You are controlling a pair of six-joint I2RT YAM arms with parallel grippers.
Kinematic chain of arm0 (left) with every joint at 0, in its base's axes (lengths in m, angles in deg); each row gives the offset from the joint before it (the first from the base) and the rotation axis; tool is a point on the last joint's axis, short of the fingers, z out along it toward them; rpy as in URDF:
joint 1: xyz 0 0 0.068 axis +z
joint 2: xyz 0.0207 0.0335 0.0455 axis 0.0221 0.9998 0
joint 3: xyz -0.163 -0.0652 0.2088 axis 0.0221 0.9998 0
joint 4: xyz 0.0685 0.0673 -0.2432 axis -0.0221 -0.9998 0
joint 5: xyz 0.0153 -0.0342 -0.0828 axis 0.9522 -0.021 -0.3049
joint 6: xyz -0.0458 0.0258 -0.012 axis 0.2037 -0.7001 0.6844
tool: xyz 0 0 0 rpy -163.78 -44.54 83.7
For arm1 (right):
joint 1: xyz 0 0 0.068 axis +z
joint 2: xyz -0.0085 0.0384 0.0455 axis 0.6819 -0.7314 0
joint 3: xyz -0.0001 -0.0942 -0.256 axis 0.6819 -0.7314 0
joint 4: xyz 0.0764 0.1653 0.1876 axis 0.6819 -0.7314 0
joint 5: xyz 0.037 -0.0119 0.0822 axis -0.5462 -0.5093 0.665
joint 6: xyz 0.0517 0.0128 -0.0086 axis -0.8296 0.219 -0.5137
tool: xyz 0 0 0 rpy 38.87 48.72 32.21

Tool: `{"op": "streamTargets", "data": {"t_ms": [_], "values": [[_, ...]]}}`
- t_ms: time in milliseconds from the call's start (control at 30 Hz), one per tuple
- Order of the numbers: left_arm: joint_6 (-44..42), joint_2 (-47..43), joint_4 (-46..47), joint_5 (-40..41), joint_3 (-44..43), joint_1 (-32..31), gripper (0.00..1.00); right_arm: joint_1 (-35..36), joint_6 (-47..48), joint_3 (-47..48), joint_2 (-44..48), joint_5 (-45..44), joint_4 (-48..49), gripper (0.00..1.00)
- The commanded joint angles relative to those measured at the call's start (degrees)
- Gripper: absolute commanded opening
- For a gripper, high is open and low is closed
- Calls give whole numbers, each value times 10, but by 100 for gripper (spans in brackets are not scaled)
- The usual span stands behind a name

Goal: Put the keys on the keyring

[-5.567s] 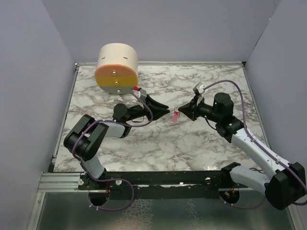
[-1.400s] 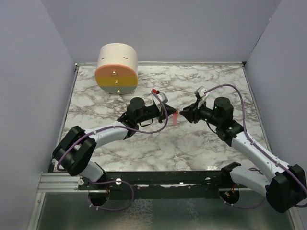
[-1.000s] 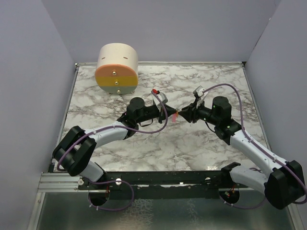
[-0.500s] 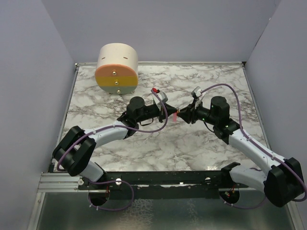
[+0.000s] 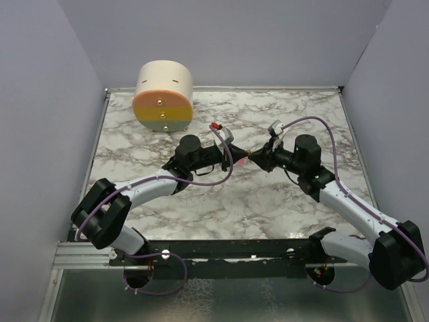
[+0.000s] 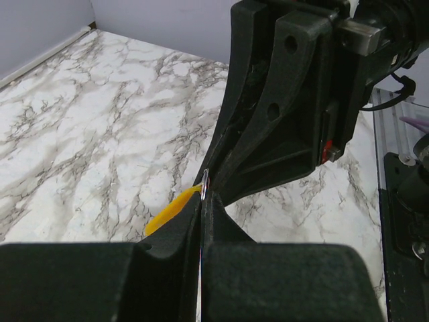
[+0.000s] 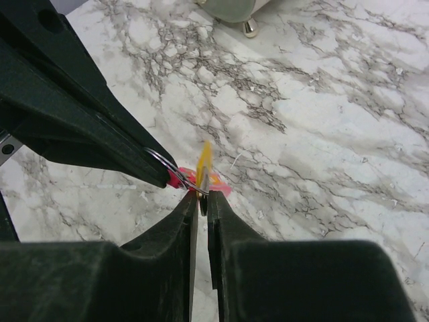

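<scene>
Your left arm (image 5: pixel 144 189) and right arm (image 5: pixel 348 204) both reach inward, forearms low, elbows bent outward. Your left gripper (image 5: pixel 236 159) is clamped tight; your right gripper (image 5: pixel 254 158) meets it tip to tip (only a thin slit shows between its fingers (image 7: pixel 167 268)).

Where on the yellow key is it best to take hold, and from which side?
Pinch the yellow key across its two flat faces, at the end away from the keyring, coming from the side opposite the left gripper. It is thin and stands edge-on, so only the faces give grip, and the ring end must stay free. The right gripper seems to hold it so.
</scene>
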Motion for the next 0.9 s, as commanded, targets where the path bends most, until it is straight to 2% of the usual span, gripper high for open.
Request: {"op": "streamTargets", "data": {"t_ms": [0,133,333,867], "values": [[8,-27,13,-16,-7,-1,0,2,-3,4,-2,-20,23,8],[11,-32,13,-11,-6,-1,0,2,-3,2,1,-21,23,1],[27,-27,24,-5,-7,-1,0,3,-4,1,1,-15,23,1],[111,16,155,24,9,-2,0,14,-19,-4,-16,9,47,1]]}}
